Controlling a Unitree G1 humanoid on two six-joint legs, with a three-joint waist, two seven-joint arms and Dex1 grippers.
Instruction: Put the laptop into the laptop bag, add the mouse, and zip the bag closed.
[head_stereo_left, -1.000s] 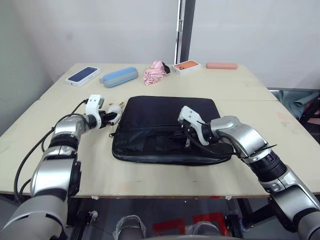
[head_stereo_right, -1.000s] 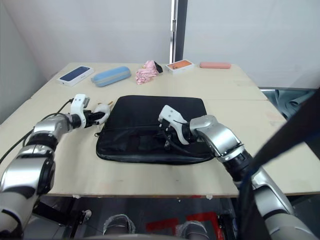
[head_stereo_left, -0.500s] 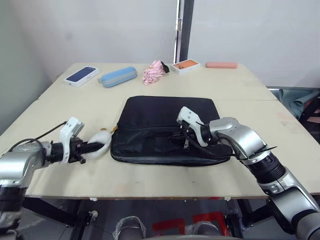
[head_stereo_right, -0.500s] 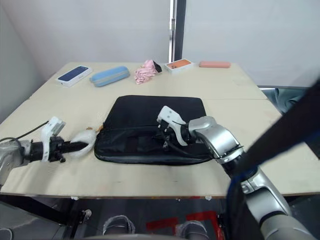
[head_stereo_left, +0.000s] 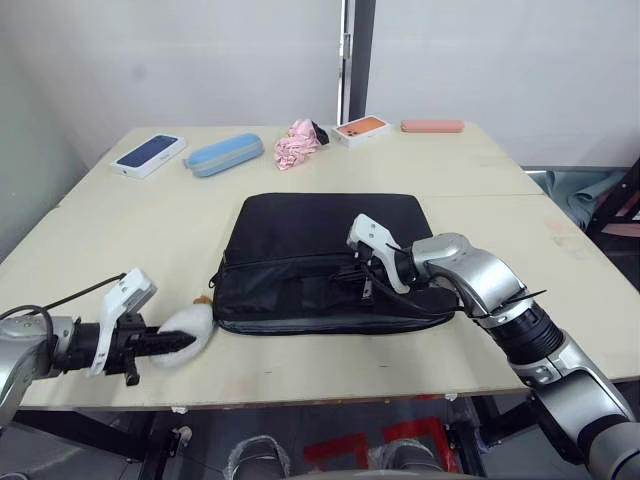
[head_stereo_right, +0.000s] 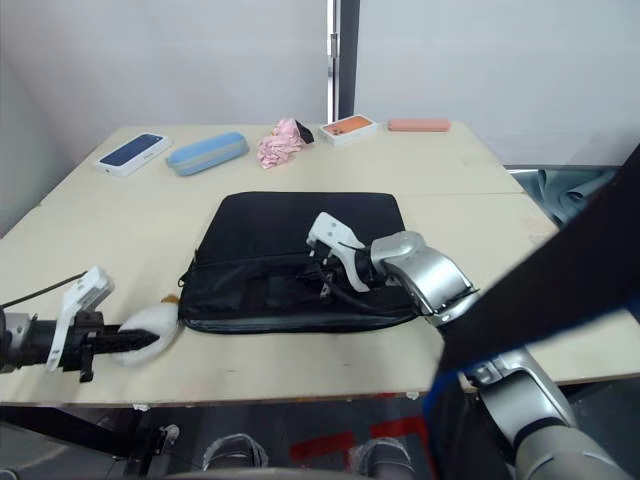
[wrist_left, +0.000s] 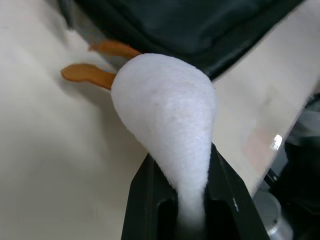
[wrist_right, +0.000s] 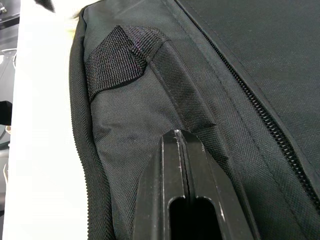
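Two things: which step are you on, and where's the bag?

Your big black fabric laptop bag (head_stereo_left: 300, 240) lies flat mid-table (head_stereo_left: 480, 190). Your right gripper (head_stereo_left: 366, 285) rests on its front panel, fingers together on nothing. Your left gripper (head_stereo_left: 160, 343) is clamped on a puffy white lump with orange bits (head_stereo_left: 187, 323), just beside the bag's near-left corner. That's no mouse.

And next?

Probably let it go, then find the zipper. No writing can be read.

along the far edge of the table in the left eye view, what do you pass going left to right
phone box with a dark blue phone pictured → blue zip case → crumpled pink cloth → phone box with an orange phone pictured → flat pink case
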